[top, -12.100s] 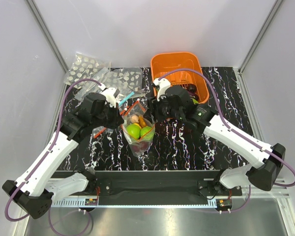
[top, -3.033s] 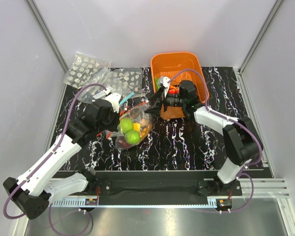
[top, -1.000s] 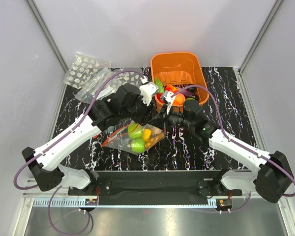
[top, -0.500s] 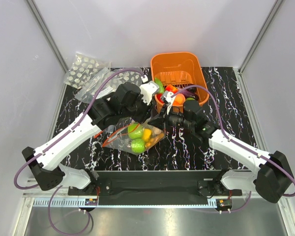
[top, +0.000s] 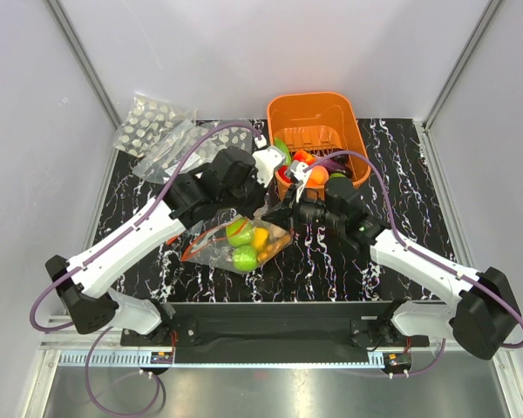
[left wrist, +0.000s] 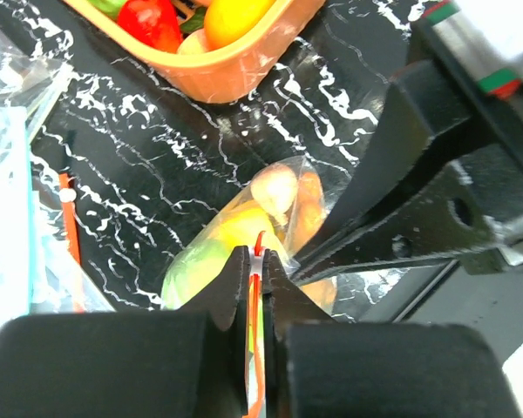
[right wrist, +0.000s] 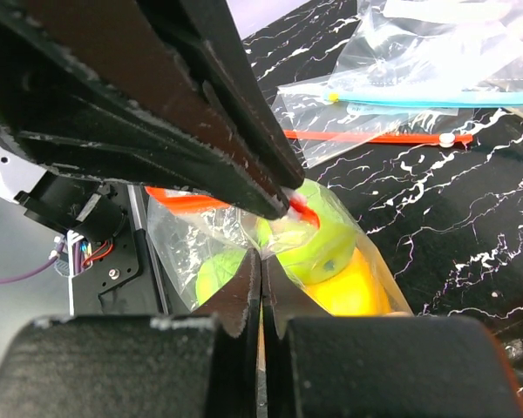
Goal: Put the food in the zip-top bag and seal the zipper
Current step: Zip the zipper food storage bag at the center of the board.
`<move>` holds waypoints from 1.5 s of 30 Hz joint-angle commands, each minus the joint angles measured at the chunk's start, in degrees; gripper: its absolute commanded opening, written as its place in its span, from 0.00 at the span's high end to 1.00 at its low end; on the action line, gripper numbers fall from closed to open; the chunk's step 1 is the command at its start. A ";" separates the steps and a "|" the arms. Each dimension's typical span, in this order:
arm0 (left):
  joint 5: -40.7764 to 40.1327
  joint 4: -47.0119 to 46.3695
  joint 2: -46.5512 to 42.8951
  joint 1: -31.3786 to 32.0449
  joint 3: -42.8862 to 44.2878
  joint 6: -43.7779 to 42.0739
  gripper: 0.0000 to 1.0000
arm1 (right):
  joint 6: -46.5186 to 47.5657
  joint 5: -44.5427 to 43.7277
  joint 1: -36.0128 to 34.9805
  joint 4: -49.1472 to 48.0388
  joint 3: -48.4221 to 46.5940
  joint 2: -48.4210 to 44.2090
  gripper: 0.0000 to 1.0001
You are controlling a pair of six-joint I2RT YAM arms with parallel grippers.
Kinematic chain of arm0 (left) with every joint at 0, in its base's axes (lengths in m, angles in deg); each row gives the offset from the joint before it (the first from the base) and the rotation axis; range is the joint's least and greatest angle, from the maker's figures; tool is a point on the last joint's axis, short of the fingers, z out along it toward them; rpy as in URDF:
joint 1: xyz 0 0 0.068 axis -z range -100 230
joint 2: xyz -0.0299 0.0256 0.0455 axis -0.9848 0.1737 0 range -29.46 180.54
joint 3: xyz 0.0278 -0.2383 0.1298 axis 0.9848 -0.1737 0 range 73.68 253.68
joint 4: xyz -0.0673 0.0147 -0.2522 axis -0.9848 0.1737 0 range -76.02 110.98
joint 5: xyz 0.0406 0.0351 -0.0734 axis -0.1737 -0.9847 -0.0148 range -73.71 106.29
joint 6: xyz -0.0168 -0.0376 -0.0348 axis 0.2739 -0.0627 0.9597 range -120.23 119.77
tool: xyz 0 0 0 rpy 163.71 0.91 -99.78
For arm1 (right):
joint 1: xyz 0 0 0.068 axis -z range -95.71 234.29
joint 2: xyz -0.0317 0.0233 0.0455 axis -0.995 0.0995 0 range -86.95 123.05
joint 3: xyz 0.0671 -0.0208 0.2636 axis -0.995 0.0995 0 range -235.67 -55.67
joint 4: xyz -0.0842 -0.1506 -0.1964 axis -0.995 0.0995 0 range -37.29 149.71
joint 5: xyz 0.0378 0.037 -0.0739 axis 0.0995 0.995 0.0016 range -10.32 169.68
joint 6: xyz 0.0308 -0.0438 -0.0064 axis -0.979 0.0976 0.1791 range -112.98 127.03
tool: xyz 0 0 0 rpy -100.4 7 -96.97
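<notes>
Closing from half open a second ago, the left jaws now pinch the red-orange zipper (left wrist: 259,242) of the clear bag (top: 218,252). It lies in the middle of the desk (top: 401,174), bulging with two green apples (top: 238,232), a yellow piece (top: 260,237) and an orange one. Its food-filled end is nearest the orange basket (top: 312,96). The right jaws are closed on the same mouth edge, just beside the left ones. Spotted bags (top: 152,122) lie at the far left.

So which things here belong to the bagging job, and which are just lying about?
Job: bag, its zipper, food in it, food left in the basket, left gripper, right gripper.
Lying about: spotted bags, blue-strip bag, spare red-strip bag.
</notes>
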 commanded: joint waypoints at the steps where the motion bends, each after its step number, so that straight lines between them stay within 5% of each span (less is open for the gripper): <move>1: -3.76 0.00 -0.16 -0.54 0.19 0.20 1.00 | -1.09 -1.08 -0.51 -3.94 0.48 -2.01 1.00; 9: 0.01 -1.05 -2.01 -0.54 -1.48 -0.67 1.00 | -2.41 -3.99 -0.51 -5.87 2.86 -2.28 0.98; 11: 1.07 -1.05 -2.10 -0.63 -1.40 -0.85 1.00 | -1.97 -2.15 -0.51 -6.57 3.29 -2.02 0.84; 12: 1.86 -1.31 -2.36 -0.63 -1.22 -1.03 1.00 | -1.53 -1.36 -0.51 -6.84 3.38 -1.84 0.62; 13: 2.13 -1.23 -2.45 -0.63 -1.04 -1.11 1.00 | -1.10 -0.13 -0.51 -6.49 3.30 -2.01 0.54; 18: 4.93 -1.49 -4.20 -0.63 -1.04 -2.08 1.00 | 4.88 0.85 -0.43 -3.24 2.15 -3.59 0.37; 38: 13.73 -1.49 -8.86 -0.01 -2.01 -4.54 1.00 | 18.06 20.53 5.29 2.83 -3.47 -4.04 0.32; 45: 13.91 -0.97 -8.87 1.22 -2.19 -5.07 1.00 | 19.04 24.22 5.29 5.46 -7.42 0.09 0.42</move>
